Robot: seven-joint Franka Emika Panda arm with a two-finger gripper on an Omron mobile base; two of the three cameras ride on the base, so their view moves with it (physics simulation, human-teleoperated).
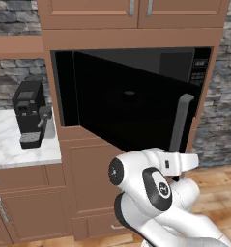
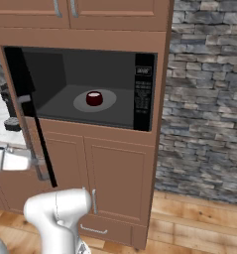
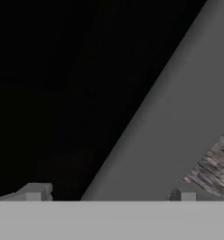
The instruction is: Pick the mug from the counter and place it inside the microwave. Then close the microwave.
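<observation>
**Mug sits in the microwave, door stands open**

You can see the mug on the round grey plate inside the microwave; it is dark red and stands upright, near the middle of the plate; nothing holds it.

The door is swung out toward you, about half way; its long grey handle runs up and down along the free edge; in the right base view you see the door from its thin side, a dark strip at the left of the opening.

Your gripper is right up at the handle; the grey bar runs slantwise between the two finger tips; the fingers stand wide apart and grip nothing; you cannot tell if a tip touches the bar.

The white hand sits low, just in front of the bottom end of the handle.

A black coffee machine stands on the counter to the left of the microwave.
</observation>
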